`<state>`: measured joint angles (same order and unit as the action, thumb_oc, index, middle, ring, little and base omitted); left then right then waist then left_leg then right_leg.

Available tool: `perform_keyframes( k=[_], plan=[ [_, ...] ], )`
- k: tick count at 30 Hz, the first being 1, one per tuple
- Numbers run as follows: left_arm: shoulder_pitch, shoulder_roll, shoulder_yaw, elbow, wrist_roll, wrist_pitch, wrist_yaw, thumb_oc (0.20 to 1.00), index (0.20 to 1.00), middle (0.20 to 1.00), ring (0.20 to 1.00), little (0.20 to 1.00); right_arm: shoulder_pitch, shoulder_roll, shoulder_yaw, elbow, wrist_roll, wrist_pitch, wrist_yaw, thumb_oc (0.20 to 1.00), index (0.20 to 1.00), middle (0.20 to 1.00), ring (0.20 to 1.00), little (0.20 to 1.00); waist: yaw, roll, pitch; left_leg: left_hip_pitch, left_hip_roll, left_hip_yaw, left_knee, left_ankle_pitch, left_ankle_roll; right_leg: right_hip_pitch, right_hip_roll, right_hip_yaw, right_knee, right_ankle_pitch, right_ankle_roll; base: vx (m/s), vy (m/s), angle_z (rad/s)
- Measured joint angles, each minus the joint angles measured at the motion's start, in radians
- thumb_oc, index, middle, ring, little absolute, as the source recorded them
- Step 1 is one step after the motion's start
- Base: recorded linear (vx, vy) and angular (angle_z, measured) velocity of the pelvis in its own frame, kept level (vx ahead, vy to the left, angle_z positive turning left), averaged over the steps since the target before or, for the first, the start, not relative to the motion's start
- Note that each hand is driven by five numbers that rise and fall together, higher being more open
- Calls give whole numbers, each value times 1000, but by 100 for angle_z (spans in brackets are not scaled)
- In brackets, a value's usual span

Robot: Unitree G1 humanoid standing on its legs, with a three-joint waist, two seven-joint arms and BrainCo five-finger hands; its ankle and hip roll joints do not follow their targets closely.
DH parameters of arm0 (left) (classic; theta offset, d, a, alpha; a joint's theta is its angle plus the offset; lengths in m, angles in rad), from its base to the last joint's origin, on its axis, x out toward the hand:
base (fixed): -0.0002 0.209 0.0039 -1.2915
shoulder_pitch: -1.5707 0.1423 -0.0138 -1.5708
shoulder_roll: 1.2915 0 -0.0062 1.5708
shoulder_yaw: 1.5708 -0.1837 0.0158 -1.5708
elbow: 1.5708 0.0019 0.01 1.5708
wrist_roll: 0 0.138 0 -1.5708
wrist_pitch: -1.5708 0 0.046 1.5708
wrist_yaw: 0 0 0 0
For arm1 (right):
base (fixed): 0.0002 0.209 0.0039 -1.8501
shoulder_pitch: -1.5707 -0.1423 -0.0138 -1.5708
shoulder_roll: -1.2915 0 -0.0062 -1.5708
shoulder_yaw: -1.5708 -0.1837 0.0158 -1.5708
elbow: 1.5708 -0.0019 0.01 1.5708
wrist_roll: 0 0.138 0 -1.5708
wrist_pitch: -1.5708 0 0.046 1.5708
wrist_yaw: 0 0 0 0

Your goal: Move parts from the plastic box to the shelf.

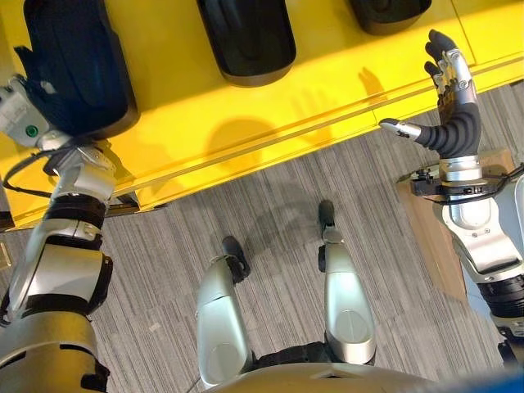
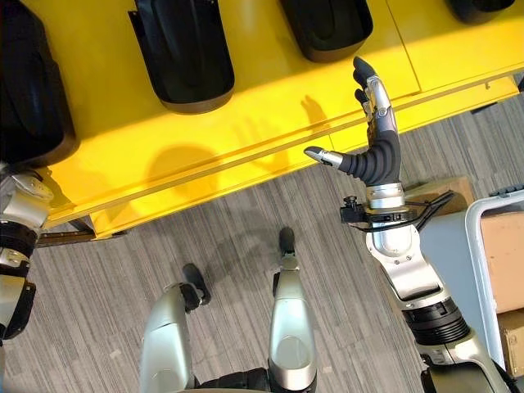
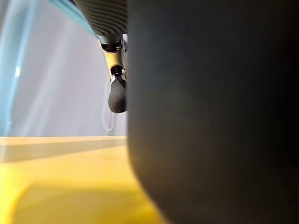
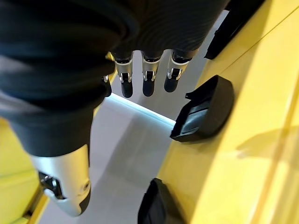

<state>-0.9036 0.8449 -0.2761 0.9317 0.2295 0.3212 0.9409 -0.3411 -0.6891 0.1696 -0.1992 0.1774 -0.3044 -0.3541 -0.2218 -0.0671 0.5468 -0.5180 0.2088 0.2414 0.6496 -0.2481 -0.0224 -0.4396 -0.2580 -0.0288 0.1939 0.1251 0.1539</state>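
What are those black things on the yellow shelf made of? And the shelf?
The black curved parts look like moulded plastic: smooth, slightly glossy, with soft highlights along the rims. The yellow shelf looks like painted metal or coated board, with a flat, even, faintly shiny surface that catches shadows; which one cannot be told.

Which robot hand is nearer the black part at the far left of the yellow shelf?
Left. The left robot hand is right against that black part on the yellow shelf. The right robot hand hangs open over the shelf's front edge, far off.

Right hand [image 2: 372, 123] raised, fingers straight, thumb out; left hand [image 3: 117, 93] fingers hidden.
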Motion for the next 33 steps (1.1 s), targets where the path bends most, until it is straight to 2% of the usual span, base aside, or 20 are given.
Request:
perform_keyframes(
  k=[9, 18, 24, 25, 26, 27, 33],
  plan=[
    [-23, 3, -4, 3, -4, -1, -5, 200, 200, 200, 200, 200, 3, 0, 1, 0, 6, -3, 8, 1000, 1000, 1000, 1000, 1000, -17, 0, 0, -8, 1, 0, 1, -1, 0, -15, 1, 2, 14, -2, -2, 4, 1, 0],
    [-21, 2, -6, 4, -66, -11, -6, 200, 200, 200, 200, 200, 7, 0, 1, 0, 6, -3, 18, 1000, 1000, 1000, 1000, 1000, -34, 0, 0, -4, 2, 9, 3, 0, -1, -24, 1, 16, 24, -2, 0, -2, -3, -2],
    [-10, -8, -7, 3, -64, -12, -9, 200, 200, 200, 200, 200, 30, -1, 1, 0, 7, -3, 21, 1000, 1000, 1000, 1000, 1000, -32, 0, 0, 4, 2, 10, -3, 5, -3, -24, 2, 18, 30, -2, -1, -10, -21, 0],
    [-7, -8, -7, 3, -64, -12, -9, 253, 253, 253, 253, 253, 31, -1, 1, 0, 7, -3, 21, 1000, 1000, 1000, 1000, 1000, -32, 0, 0, 5, 2, 10, -5, 6, -4, -24, 3, 18, 30, -2, -1, 0, 0, 0],
    [-5, -9, -7, 3, -64, -14, -9, 796, 796, 796, 796, 796, 30, -1, 1, 0, 7, -3, 21, 1000, 1000, 1000, 1000, 1000, -31, 1, -1, 7, 2, 9, -8, 9, -6, -23, 4, 18, 30, -2, -1, 0, 0, 0],
    [-4, -10, -7, 3, -64, -16, -10, 1000, 1000, 1000, 1000, 1000, 31, -1, 1, 0, 7, -3, 21, 1000, 1000, 1000, 1000, 1000, -31, 1, -1, 8, 2, 9, -10, 10, -7, -23, 4, 17, 30, -2, -1, 0, 0, 0],
    [1, -11, -2, 4, -104, -21, -41, 1000, 1000, 1000, 1000, 1000, 28, -3, 1, 0, 7, -1, 20, 1000, 1000, 1000, 1000, 1000, -31, 3, -2, 13, 2, 9, -19, 19, -10, -24, 5, 17, 31, -2, -1, 0, 0, 0]
  ],
)
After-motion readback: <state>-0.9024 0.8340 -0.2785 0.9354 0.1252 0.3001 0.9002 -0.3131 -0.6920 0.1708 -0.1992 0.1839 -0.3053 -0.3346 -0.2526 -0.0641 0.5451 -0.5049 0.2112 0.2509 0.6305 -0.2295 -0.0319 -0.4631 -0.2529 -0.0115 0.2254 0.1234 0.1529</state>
